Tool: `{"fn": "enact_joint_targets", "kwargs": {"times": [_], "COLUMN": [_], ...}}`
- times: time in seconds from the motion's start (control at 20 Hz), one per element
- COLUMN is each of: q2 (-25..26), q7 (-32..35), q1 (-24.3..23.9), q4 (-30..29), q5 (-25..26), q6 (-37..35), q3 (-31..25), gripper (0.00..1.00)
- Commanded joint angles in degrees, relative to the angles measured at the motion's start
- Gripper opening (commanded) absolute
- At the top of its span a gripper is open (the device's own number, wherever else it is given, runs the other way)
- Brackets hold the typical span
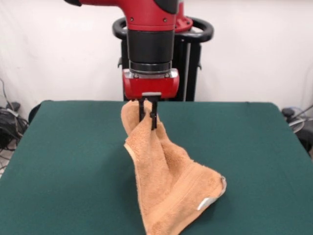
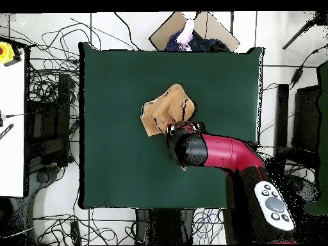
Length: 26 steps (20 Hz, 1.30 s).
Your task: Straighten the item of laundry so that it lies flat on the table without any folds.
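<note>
**Towel lifted by one corner — not yet flat**

Gripper [image 1: 148, 113] is pinched shut on an upper corner of the orange-tan terry towel [image 1: 166, 181], holding that part up off the table [image 1: 63, 161]. The rest hangs in a draped cone, its lower part resting on the green cloth near the table's front edge, a little right of the middle. White label [image 1: 206, 203] shows at the low right corner.

Progress, as I judge it: early to midway. The towel is raised, with vertical folds running down it; nothing lies spread. Left to do — lay it down, pull it out, release.

Hard to see: overhead, the red arm [image 2: 218, 152] covers the gripper and part of the towel. Woven band not made out. How much cloth touches the table is unclear.
</note>
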State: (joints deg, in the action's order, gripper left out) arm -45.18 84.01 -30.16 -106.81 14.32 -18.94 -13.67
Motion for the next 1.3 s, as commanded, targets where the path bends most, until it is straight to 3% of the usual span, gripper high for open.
{"fn": "enact_joint_targets", "kwargs": {"times": [0.05, 0.55, 0.9, 1.3], "q2": [-1.1, 0.39, 0.57, 1.13], "q7": [16.65, 19.52, 23.94, 22.1], "q1": [1.99, 3.93, 6.07, 4.53], "q4": [-3.17, -3.89, -6.61, -5.81], "q5": [-4.45, -8.9, -16.09, -19.11], "q6": [3.62, 8.01, 13.13, 13.69], "q3": [4.47, 9.46, 14.72, 15.44], "gripper": [0.0, 0.0, 0.0, 0.0]}}
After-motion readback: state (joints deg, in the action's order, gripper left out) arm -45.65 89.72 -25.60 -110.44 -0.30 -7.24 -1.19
